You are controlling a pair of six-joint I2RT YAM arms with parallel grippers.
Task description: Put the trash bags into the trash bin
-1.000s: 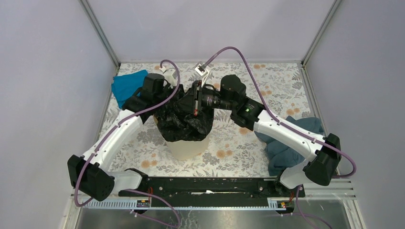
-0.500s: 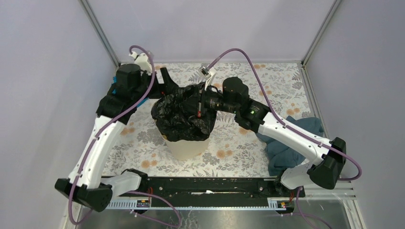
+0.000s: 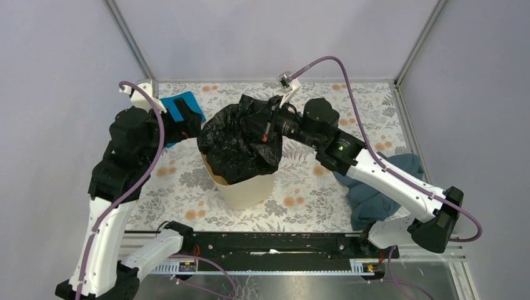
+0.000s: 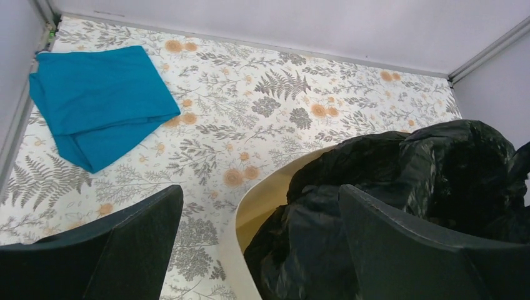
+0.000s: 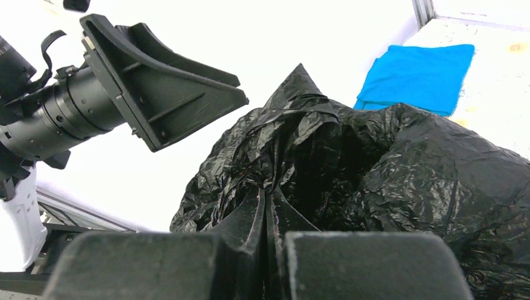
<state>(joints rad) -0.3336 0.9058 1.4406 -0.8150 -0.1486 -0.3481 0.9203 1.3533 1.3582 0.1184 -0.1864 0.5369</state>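
Note:
The black trash bag (image 3: pixel 240 137) is bunched up in the mouth of the beige trash bin (image 3: pixel 245 190) and bulges well above its rim. My right gripper (image 3: pixel 269 128) is shut on a fold at the bag's upper right; in the right wrist view the closed fingertips (image 5: pixel 265 195) pinch crumpled black plastic (image 5: pixel 406 162). My left gripper (image 3: pixel 187 120) hangs open to the left of the bin, apart from the bag. In the left wrist view its wide-spread fingers (image 4: pixel 125 244) frame the bin's rim (image 4: pixel 240 206) and the bag (image 4: pixel 400 169), with nothing between them.
A bright blue cloth (image 3: pixel 182 107) lies at the back left of the flowered table (image 3: pixel 187 181), under the left gripper. A dark blue-grey cloth (image 3: pixel 375 190) lies at the right under the right arm. Walls close in on three sides.
My left gripper opened, let go of the bag and drew back to the left, away from the bin. The right gripper stayed shut on the bag and shifted slightly up and back.

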